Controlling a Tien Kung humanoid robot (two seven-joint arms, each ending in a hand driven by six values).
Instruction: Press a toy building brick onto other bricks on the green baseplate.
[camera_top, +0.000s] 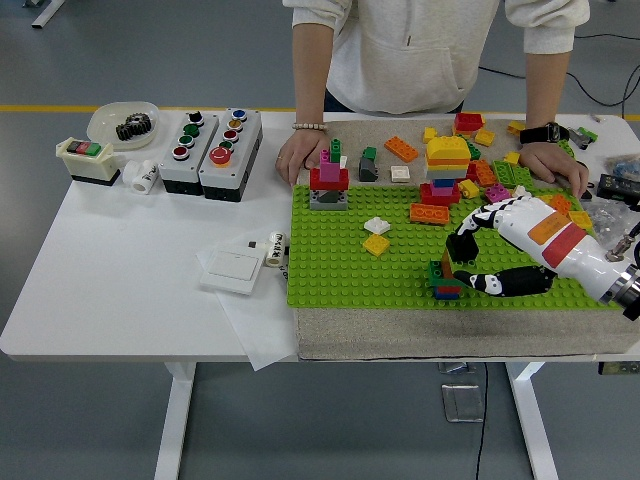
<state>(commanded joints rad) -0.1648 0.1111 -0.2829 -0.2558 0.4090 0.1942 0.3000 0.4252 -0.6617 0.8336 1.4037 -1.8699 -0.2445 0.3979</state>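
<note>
One robot hand, the right hand (478, 252), enters from the right edge and sits over the green baseplate (350, 270) at lower right of centre. Fingers curled around a small brick stack (444, 279) on the baseplate: index fingertip just above it, thumb low along its right side; whether it truly grips the stack cannot be told. Loose bricks (500, 170) lie at upper right. A tall stack (446, 165) stands above the hand. Person's two hands (298, 158) rest on the far edge at top.
</note>
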